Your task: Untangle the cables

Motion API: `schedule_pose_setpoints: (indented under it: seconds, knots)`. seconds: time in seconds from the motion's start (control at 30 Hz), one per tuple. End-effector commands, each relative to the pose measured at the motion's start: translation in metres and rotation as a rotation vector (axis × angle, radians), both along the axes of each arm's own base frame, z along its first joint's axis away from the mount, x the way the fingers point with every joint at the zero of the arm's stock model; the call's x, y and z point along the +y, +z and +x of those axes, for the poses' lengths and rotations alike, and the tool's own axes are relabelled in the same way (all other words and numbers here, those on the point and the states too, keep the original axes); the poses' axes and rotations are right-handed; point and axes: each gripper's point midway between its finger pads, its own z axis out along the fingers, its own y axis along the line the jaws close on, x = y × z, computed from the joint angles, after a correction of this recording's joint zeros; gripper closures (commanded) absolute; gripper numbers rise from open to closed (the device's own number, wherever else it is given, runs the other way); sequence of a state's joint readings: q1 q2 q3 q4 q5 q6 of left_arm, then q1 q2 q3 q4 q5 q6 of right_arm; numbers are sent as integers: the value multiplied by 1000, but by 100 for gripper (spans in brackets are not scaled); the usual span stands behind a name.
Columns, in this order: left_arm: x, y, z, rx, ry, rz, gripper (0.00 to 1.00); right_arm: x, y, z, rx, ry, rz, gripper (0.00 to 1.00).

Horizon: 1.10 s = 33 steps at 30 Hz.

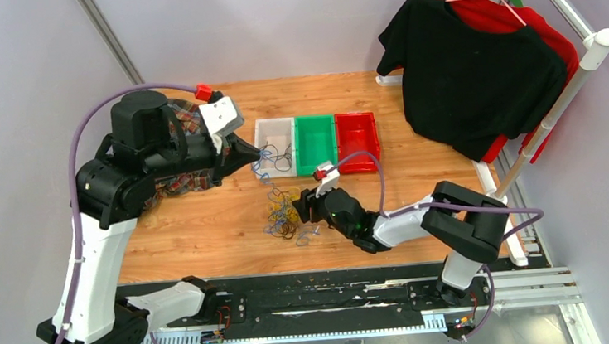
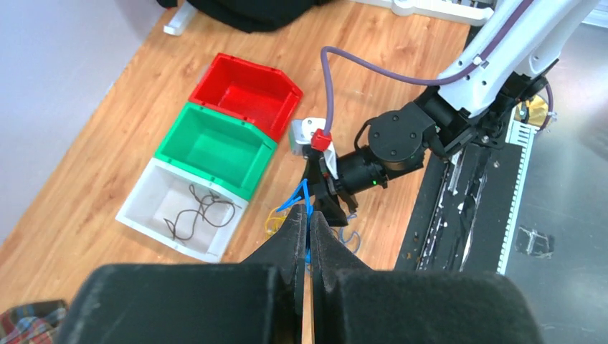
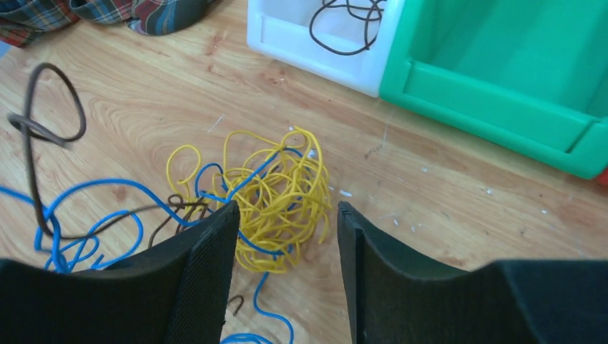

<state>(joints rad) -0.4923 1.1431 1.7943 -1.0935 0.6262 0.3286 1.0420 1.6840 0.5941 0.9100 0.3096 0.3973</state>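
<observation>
Right wrist view: right gripper (image 3: 287, 215), jaws apart, straddles the yellow cable tangle (image 3: 283, 188) on the table (image 3: 444, 186); left gripper (image 2: 305, 221) pinches a blue cable (image 2: 295, 200). Risk: these interlace, so lifting may drag everything along.

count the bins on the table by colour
white bin: 1
green bin: 1
red bin: 1
total: 3
</observation>
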Motion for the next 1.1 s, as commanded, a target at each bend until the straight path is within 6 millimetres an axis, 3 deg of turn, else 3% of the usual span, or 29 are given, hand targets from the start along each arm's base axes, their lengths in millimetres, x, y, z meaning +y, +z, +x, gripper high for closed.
schedule_pose_setpoints:
  seconds: [0.0,0.17,0.37,0.5,0.67,0.8,0.87,0.97,1.07]
  knots:
    - [5,7,-5,-31,10,1,100,-7,50,-1,-80,-31,114,45]
    - [6,4,-6,-33,8,8,100,-10,131,-19,-210,82,176,32]
    - [6,13,-3,-50,15,-1,100,13,188,-55,-319,334,214,25]
    - [7,19,-2,-67,24,-7,100,37,199,-67,-349,448,217,25]
    - [10,22,4,-92,55,7,100,62,189,-64,-311,480,234,25]
    - [12,13,6,-79,68,24,100,72,178,-52,-274,440,228,36]
    - [14,10,7,-75,77,32,100,74,175,-47,-270,420,223,56]
    - [20,0,12,-87,107,68,99,68,181,-43,-285,386,225,96]
    - [29,-25,21,-73,162,123,95,55,194,-42,-314,351,230,100]
